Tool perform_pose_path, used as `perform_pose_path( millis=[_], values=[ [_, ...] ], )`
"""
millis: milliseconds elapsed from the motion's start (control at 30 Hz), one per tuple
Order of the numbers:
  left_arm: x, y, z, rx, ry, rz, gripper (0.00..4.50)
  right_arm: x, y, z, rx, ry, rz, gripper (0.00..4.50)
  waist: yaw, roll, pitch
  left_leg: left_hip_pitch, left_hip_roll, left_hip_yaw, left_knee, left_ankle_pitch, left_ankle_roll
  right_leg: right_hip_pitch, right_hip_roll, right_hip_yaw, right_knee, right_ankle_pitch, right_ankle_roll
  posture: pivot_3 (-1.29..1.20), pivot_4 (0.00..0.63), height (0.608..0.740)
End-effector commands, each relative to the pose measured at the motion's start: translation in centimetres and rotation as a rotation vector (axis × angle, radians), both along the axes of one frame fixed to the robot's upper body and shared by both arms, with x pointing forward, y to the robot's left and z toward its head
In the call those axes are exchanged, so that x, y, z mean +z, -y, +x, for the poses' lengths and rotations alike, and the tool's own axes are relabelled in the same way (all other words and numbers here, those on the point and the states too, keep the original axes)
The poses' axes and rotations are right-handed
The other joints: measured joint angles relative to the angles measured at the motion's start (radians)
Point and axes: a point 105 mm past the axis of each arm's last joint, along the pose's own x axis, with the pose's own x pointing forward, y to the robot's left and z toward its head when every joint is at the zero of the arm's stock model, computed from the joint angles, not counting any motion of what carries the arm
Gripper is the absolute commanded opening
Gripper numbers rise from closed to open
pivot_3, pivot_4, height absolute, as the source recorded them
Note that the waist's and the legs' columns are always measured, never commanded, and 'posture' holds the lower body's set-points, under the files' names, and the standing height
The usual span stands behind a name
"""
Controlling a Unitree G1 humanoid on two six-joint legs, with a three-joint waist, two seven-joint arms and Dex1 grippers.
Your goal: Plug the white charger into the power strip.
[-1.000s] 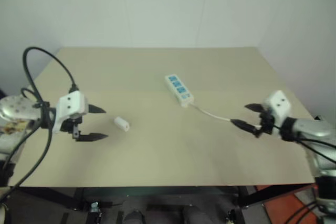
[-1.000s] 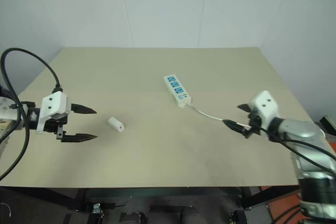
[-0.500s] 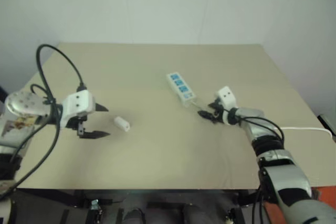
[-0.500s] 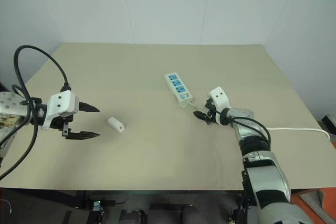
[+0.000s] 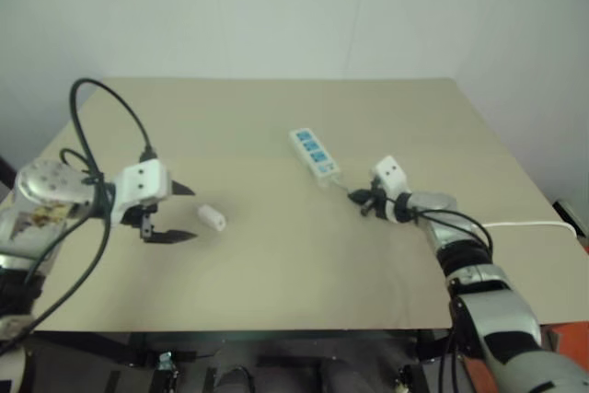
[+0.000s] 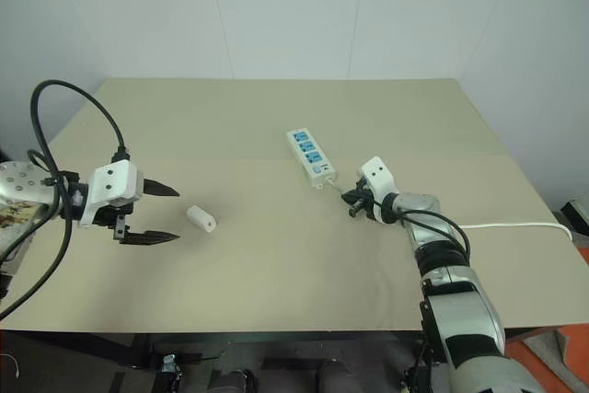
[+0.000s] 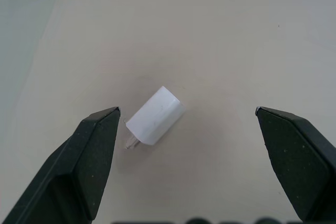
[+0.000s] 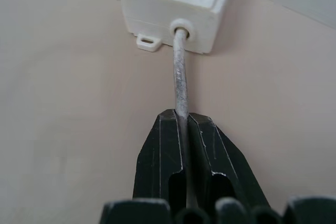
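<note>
The white charger (image 7: 155, 116) lies on its side on the tan table, left of centre (image 6: 201, 219), its prongs showing. My left gripper (image 6: 161, 213) is open just left of it, the charger ahead of its spread fingers. The power strip (image 6: 310, 155), white with blue sockets, lies near the table's middle. Its thin cord (image 8: 180, 72) runs from its near end, and my right gripper (image 6: 353, 203) is shut on that cord a short way in front and to the right of the strip, the two fingers (image 8: 165, 150) pinching it.
The cord (image 6: 515, 225) trails off the table's right edge. The tan table (image 6: 276, 292) stands against white walls, with bare surface in front and behind the strip.
My right gripper has moved in from the right side of the table to just in front and to the right of the strip and closed on its cord. The left gripper has stayed open by the charger.
</note>
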Motion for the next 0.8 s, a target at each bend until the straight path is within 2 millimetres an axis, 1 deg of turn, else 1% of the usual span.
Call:
perform_pose_path(
  millis=[33,133,200,267,300,333,433,533,633,800],
  values=[
    [0.9,0.0,-0.2,-0.011,0.027,0.007,4.5,2.2,2.1,-2.7,0.071,0.089,-0.04,0.01,0.011,0.001,0.0,-0.001,0.0,0.0,0.0,0.0,0.0,0.0,0.0,0.0,0.0,0.0,0.0,0.0,0.15,0.74],
    [0.7,-0.2,-0.3,-0.004,0.025,0.022,4.5,2.3,4.0,-5.1,0.082,0.088,-0.067,0.01,0.023,0.001,0.0,-0.002,-0.001,0.0,0.001,0.0,0.0,0.0,-0.001,0.0,-0.002,-0.001,0.001,0.0,0.15,0.74],
    [0.6,0.1,-0.3,-0.017,0.018,0.016,4.5,2.1,4.9,-6.1,0.065,0.079,-0.088,0.01,0.026,0.001,0.0,-0.001,-0.001,0.0,0.001,0.0,0.0,0.0,-0.001,0.0,0.0,-0.002,0.003,0.0,0.15,0.74],
    [0.4,0.6,-0.1,-0.029,0.014,0.01,4.5,1.6,5.5,-6.5,0.041,0.057,-0.116,0.72,0.023,0.001,0.0,0.001,0.0,0.001,0.002,0.0,0.0,0.001,-0.001,0.0,0.0,-0.004,0.007,0.0,0.15,0.74],
    [0.3,0.7,0.0,-0.033,0.014,0.011,4.5,1.4,5.4,-6.9,0.045,0.043,-0.114,0.99,0.022,0.001,0.0,0.003,0.0,0.001,0.002,0.0,0.0,0.001,0.0,0.001,0.001,-0.005,0.007,0.0,0.15,0.74],
    [0.2,0.8,0.2,-0.037,0.016,0.014,4.5,1.3,5.2,-7.2,0.05,0.032,-0.101,1.28,0.023,0.001,0.0,0.004,0.0,0.001,0.002,0.0,0.0,0.002,0.001,0.002,0.001,-0.005,0.007,0.0,0.15,0.74],
    [0.4,1.1,0.6,-0.046,0.023,0.018,4.5,1.6,4.4,-8.1,0.066,0.043,-0.061,2.39,0.023,0.001,0.0,0.005,0.0,0.0,0.002,0.001,0.001,0.002,0.001,0.002,0.002,-0.004,0.007,0.0,0.15,0.74],
    [0.6,1.1,0.7,-0.056,0.024,0.015,4.5,2.1,3.7,-8.2,0.034,0.087,0.0,3.5,0.024,0.0,0.0,0.004,0.0,0.0,0.002,0.001,0.001,0.002,0.001,0.002,0.002,-0.004,0.007,0.0,0.15,0.74],
    [0.5,0.9,0.8,-0.058,0.02,0.031,4.5,2.6,2.6,-7.8,-0.008,0.12,0.083,4.48,0.023,0.0,0.0,0.003,0.0,0.001,0.002,0.001,0.001,0.002,0.001,0.003,0.001,-0.004,0.007,0.0,0.15,0.74],
    [0.7,0.9,0.8,-0.057,0.009,0.031,4.5,2.8,1.5,-6.4,-0.096,0.152,0.184,4.48,0.026,0.0,0.0,0.002,0.0,0.001,0.002,0.001,0.001,0.001,0.001,0.002,0.001,-0.004,0.007,0.0,0.15,0.74]
  ],
)
